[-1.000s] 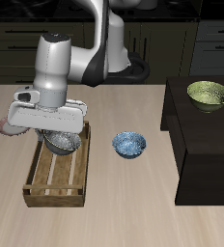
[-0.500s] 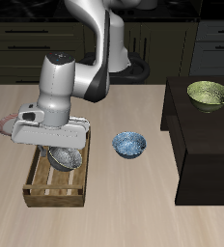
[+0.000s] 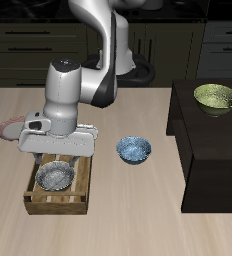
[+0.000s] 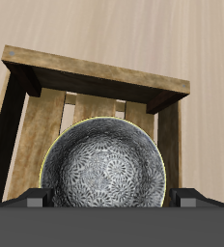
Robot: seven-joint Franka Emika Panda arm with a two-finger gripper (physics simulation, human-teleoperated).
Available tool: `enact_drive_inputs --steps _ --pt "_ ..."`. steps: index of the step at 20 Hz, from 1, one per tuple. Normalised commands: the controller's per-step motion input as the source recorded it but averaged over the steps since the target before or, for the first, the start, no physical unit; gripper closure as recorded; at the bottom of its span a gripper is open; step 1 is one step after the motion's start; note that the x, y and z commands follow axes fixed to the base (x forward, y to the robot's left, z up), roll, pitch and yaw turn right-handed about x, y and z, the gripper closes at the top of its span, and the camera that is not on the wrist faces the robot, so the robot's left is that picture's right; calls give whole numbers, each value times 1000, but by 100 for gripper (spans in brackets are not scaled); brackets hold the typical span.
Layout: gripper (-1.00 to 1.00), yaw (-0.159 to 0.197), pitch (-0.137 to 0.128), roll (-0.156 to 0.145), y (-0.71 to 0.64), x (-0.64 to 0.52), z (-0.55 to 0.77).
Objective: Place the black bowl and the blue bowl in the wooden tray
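Black bowl (image 3: 55, 177) inside wooden tray (image 3: 57, 201), toward its front end. Gripper (image 3: 56, 160) directly above bowl; jaws open. Blue bowl (image 3: 134, 150) on table (image 3: 128, 215), beside tray.

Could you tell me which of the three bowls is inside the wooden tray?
The black bowl, under the gripper, is inside the wooden tray. The blue bowl sits on the table; the yellow-green bowl on the dark cabinet.

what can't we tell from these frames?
- Blue bowl: out of the wrist view.
- Pink plate: partly behind the arm.
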Motion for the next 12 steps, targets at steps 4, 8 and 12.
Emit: enact_drive_inputs --steps 4,8,12 --pt "-100 -2 -2 55 434 -343 167" --pt "-100 33 -20 -4 496 -391 237" --pt "-100 10 -26 -69 243 -323 204"
